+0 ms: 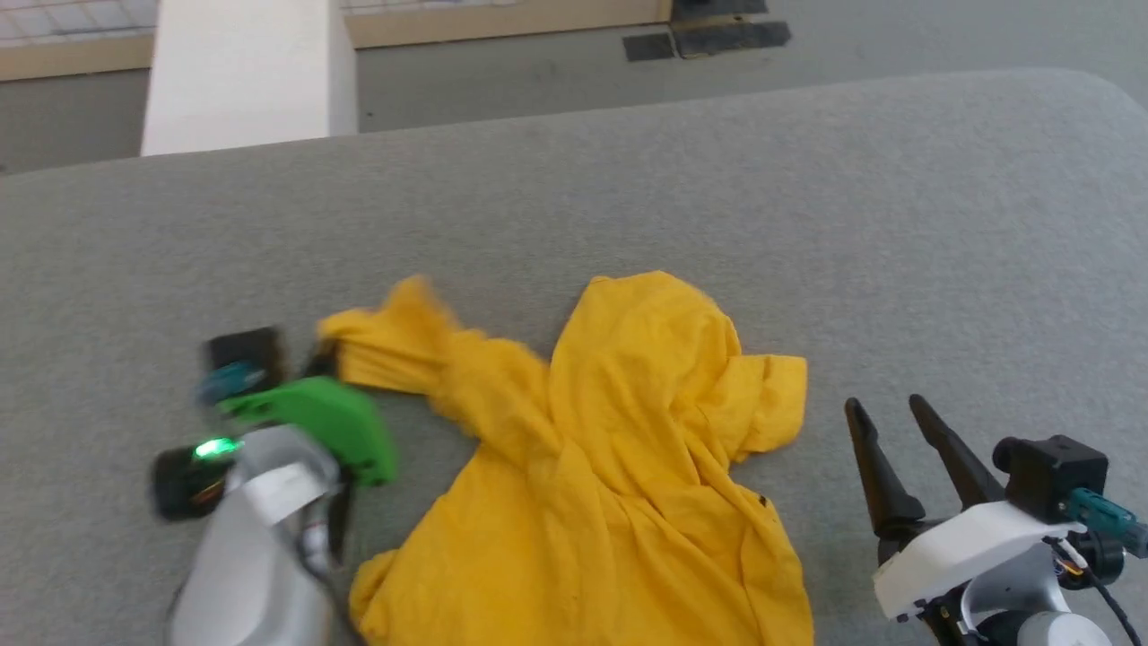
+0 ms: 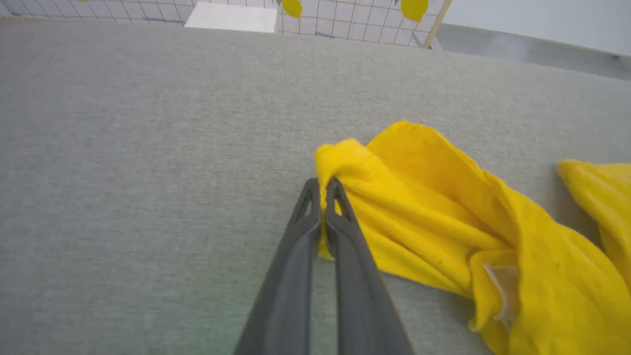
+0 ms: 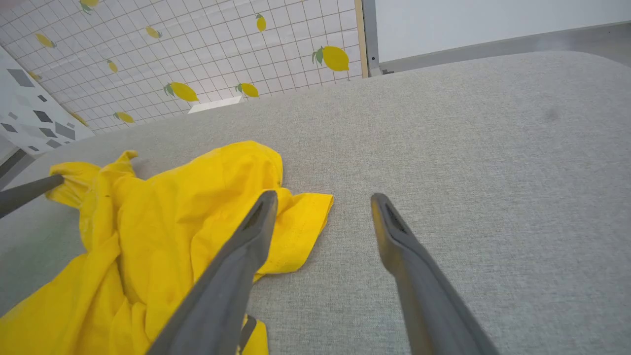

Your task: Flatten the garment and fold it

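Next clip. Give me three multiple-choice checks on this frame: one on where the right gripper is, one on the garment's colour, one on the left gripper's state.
1. Where is the right gripper?
A. Over the grey padded surface, to the right of the garment and apart from it.
B. On the garment's middle.
C. Past the surface's far edge.

2. What colour is the garment's visible side?
A. Blue.
B. Plain yellow.
C. Red stripes.

3. What is the left gripper doing?
A. Open above the cloth.
B. Shut on nothing.
C. Shut on a bunched edge of the garment.

Answers:
1 A: the head view shows bare grey surface between its fingers and the cloth.
2 B: every view shows yellow cloth.
3 C: the left wrist view shows cloth pinched between its closed fingers.
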Tool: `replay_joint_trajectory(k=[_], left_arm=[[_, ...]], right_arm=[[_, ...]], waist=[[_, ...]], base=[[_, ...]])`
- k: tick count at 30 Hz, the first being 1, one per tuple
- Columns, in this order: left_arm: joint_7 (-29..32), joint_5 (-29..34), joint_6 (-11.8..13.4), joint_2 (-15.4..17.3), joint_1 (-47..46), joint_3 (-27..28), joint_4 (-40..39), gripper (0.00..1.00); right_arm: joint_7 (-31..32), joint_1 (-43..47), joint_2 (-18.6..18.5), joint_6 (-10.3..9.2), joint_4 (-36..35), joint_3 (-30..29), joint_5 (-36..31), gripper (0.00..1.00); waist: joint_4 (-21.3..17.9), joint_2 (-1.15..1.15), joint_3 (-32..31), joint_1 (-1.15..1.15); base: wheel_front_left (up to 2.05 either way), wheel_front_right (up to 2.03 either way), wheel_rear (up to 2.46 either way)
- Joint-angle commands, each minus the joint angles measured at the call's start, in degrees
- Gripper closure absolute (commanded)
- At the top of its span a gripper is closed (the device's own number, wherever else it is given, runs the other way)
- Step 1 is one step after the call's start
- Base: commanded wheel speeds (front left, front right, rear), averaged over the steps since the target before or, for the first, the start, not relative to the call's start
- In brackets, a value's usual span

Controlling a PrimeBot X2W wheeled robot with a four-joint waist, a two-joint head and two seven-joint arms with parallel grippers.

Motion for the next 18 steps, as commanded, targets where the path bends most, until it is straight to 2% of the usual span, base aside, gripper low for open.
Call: replay_joint_trajectory(k=[1,7,8,9,10,11,18], left_arm=[[-1.8,-0.7,1.0,1.2,2.0,1.8,-1.1,1.00],[-4.7,-3.0,4.7,2.8,8.7,7.8,-3.7,1.00],[-5.5,-3.3,5.3,2.7,9.6,8.5,-4.0,0.97],[-6.0,-3.6,5.5,2.6,10.4,9.0,-4.1,0.58],[-6.6,-4.0,5.4,2.5,11.2,9.4,-3.9,0.12],[-7.2,-4.4,5.4,2.3,11.7,9.7,-3.7,0.00],[-16.7,-4.9,4.3,0.3,15.0,10.1,-4.8,0.00]], right_arm=[[0.0,-0.8,0.1,-0.08,-0.2,-0.1,-0.4,0.00],[2.4,-0.5,0.1,-0.08,0.4,-1.8,-1.1,0.00],[3.2,-0.3,0.1,-0.08,0.7,-2.3,-1.2,0.00],[3.9,-0.2,0.1,-0.08,0.9,-2.7,-1.5,0.00],[4.7,-0.1,0.1,-0.08,1.2,-3.2,-1.9,0.00],[5.3,0.0,0.1,-0.08,1.5,-3.5,-2.0,0.00],[9.1,0.3,0.1,-0.08,3.7,-6.6,-2.3,0.00]], waist=[[2.7,0.00,-1.4,0.00],[6.7,0.00,-2.8,0.00],[7.3,0.00,-3.1,0.00],[7.8,0.00,-3.2,0.00],[8.4,0.00,-3.5,0.00],[8.8,0.00,-3.7,0.00],[11.3,0.00,-5.3,0.00]], base=[[0.00,0.00,0.00],[0.00,0.00,0.00],[0.00,0.00,0.00],[0.00,0.00,0.00],[0.00,0.00,0.00],[0.00,0.00,0.00],[0.00,0.00,0.00]])
